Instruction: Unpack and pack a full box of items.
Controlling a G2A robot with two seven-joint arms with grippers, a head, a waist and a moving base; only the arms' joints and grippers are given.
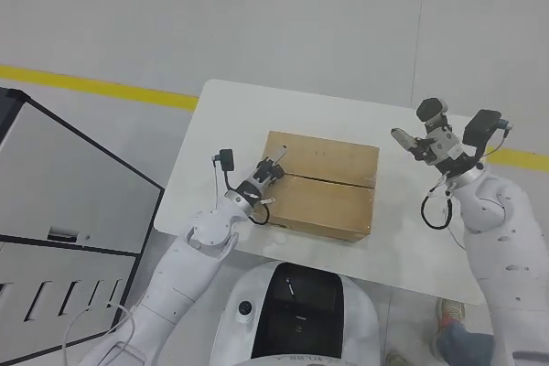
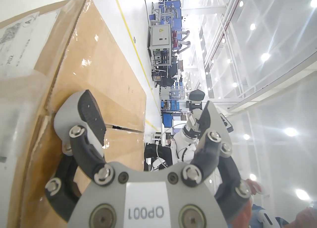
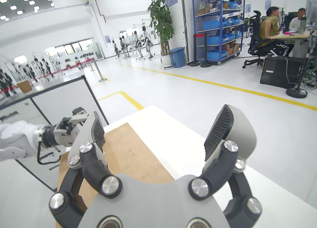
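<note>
Left pincer [image 2: 147,105], right pincer [image 3: 161,112]: 2 agape flanking 1 box [image 1: 322,183]

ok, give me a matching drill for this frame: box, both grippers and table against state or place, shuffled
Things:
1. cardboard box
2. left gripper
3. right gripper
4. table

States or places:
A. open, off to the side of the box, holding nothing
B. white, bearing the box
C. flaps shut, seam running along the top
D. open, at the box's end by the seam

Pairs: 1-C, 2-D, 3-A, 4-B
</note>
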